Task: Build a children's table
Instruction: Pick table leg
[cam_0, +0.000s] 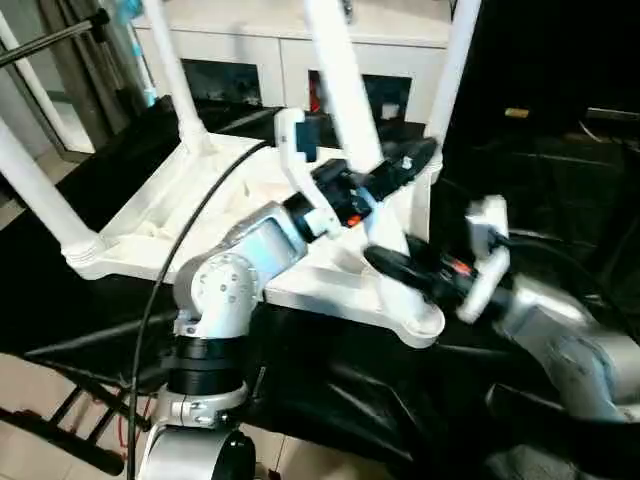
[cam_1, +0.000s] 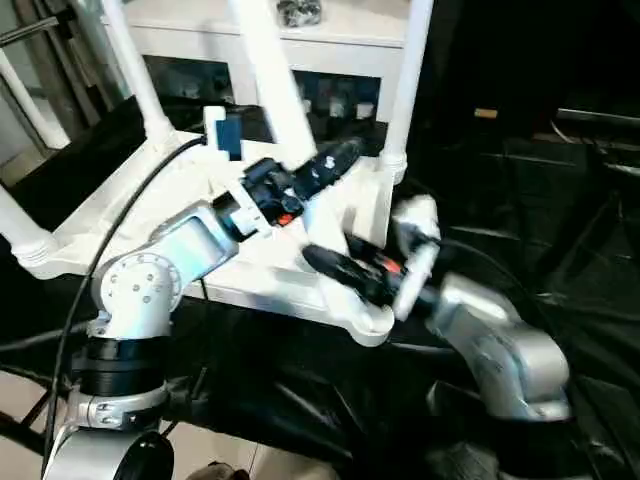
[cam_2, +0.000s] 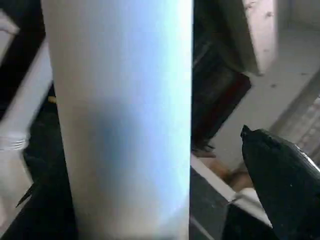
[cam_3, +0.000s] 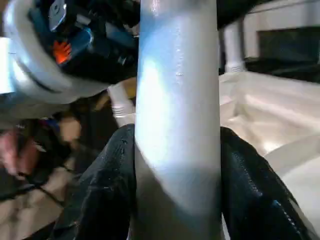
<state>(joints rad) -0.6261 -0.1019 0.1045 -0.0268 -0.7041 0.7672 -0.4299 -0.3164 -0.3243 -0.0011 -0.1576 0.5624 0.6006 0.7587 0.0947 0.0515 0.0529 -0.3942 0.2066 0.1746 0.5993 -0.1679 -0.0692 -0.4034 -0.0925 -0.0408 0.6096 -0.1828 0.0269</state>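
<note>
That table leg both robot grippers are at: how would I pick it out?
Find the white upside-down tabletop on the black cloth, three legs rising from its corners. Go to the corner nearest the robot. The loose, tilted leg over it is the one the right gripper clamps low down, with the left gripper open beside it higher up.

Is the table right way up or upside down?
Upside down: the tabletop lies with its ribbed underside up, and three legs stick upward from its corner sockets.

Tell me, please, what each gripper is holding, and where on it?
The right gripper clamps the loose, tilted leg toward its lower end. The left gripper is open beside that leg, holding nothing.
</note>
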